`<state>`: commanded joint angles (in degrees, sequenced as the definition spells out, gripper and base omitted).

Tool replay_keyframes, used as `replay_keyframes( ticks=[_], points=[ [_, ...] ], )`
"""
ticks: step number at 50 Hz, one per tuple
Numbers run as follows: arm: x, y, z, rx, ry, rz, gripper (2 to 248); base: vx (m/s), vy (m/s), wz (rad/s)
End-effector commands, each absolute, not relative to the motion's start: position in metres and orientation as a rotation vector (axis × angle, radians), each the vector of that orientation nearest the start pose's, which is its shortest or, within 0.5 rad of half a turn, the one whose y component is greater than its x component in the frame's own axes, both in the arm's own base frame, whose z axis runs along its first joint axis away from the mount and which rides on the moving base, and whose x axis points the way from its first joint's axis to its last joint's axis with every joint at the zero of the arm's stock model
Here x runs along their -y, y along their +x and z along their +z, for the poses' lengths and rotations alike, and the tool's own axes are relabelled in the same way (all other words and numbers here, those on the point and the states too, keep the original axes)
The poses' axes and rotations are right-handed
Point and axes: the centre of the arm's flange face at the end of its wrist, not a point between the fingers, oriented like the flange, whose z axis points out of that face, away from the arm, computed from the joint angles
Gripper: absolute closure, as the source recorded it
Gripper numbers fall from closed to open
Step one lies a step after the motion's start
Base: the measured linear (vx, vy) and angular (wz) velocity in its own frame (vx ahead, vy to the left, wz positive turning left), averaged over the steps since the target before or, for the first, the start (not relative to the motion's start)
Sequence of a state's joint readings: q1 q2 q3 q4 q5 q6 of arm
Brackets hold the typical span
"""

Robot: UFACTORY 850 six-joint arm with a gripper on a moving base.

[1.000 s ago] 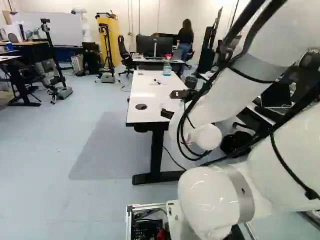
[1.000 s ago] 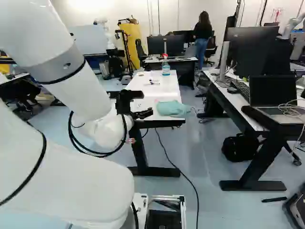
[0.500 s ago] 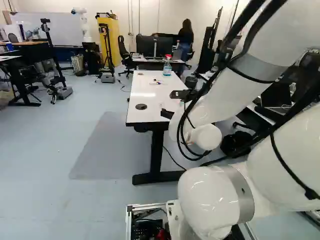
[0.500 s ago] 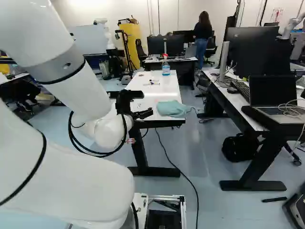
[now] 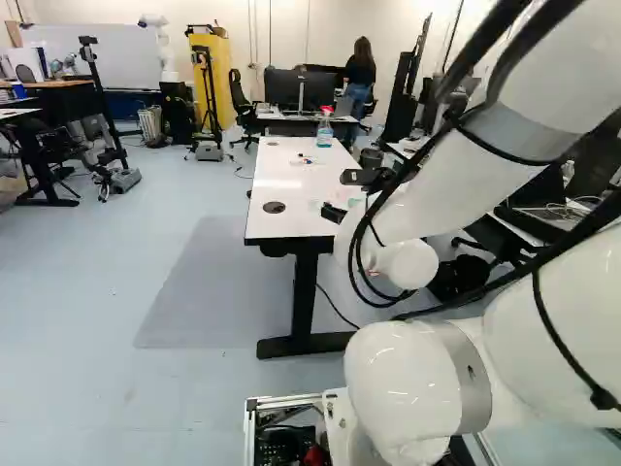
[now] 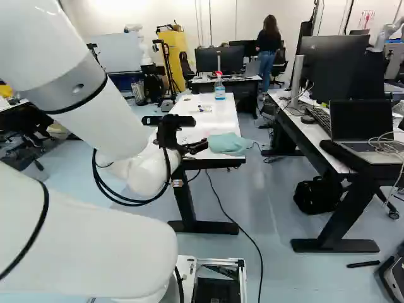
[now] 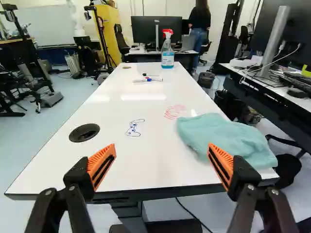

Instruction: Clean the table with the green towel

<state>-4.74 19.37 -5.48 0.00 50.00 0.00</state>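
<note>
Facing the tabletop (image 7: pixel 150 167): the tool (image 6: pixel 194 148) is at its near end, pointing along its length.
Tool: fingers well apart, with nothing held between the orange pads (image 7: pixel 102 162).
Green towel (image 7: pixel 226 138): in a loose, folded heap on the tabletop, ahead of the tool's right finger and touching neither finger; part of it reaches the tabletop's right edge.
Red scribble (image 7: pixel 175 112): on the white surface ahead of the tool, just beside the towel's far left side.
Blue drawing (image 7: pixel 134 128): ahead of the gap between the fingers, left of the red scribble.
Round black inset (image 7: pixel 84 132): ahead of the left finger, near the left edge.
Pens (image 7: pixel 148 80): farther ahead of the tool, lying together; too small to count surely.
Spray bottle (image 7: pixel 167 56): upright beyond the pens, red head, blue liquid.
Second desk (image 6: pixel 322 151): right of the tool, carrying a laptop (image 6: pixel 363 129).
</note>
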Motion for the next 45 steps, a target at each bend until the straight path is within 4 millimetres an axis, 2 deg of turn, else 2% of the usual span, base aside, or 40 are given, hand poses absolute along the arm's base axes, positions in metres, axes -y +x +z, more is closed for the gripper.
replay_keyframes(
  ticks=[28,45],
  points=[
    [0.058,0.298,0.415,-0.241,-2.518,-2.060,3,0.000,0.000,0.000],
    [0.081,0.315,0.418,-0.322,-2.552,-2.066,3,0.000,0.000,0.000]
  ],
)
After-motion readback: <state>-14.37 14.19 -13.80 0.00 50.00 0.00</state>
